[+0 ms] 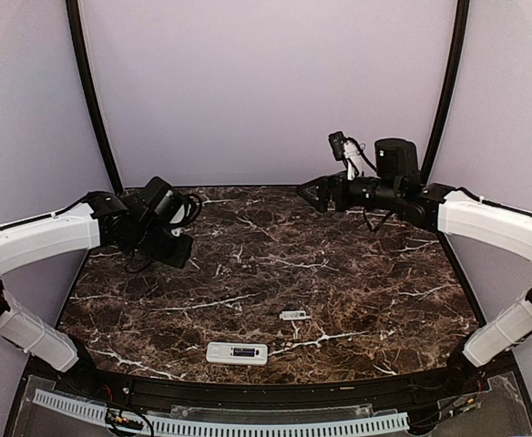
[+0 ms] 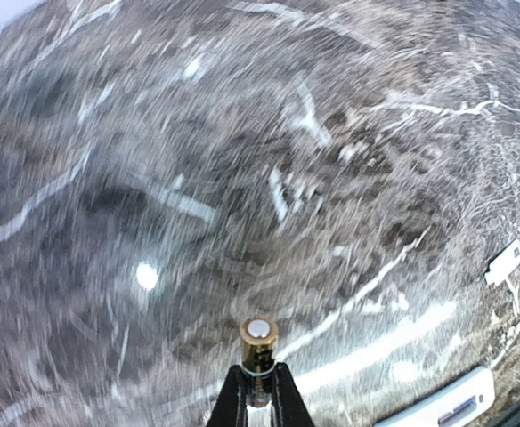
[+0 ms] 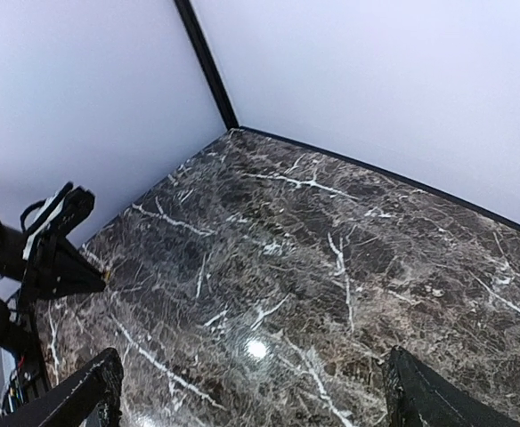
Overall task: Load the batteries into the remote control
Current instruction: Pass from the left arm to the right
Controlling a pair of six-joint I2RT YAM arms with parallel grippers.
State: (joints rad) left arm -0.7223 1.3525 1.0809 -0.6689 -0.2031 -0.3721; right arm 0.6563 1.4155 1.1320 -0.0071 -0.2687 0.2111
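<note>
Blur: dark marble table [image 2: 153,133], left wrist view.
Left gripper [image 2: 258,396]: pinches slim brass-ended battery [image 2: 258,342], body hidden.
Right gripper [image 3: 253,378]: wide apart, just right of centre.
White oblong plastic remote control [image 1: 237,353]: near centre, flat white cover [image 1: 294,315] beside.

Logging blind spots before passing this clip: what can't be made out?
Top view: the battery held by the left gripper is hidden by it; the remote control is too small to show what its recess holds.
Left wrist view: motion blur smears the table; the bottom edge cuts the remote control.
Right wrist view: the bottom edge cuts the fingers of the right gripper.
</note>
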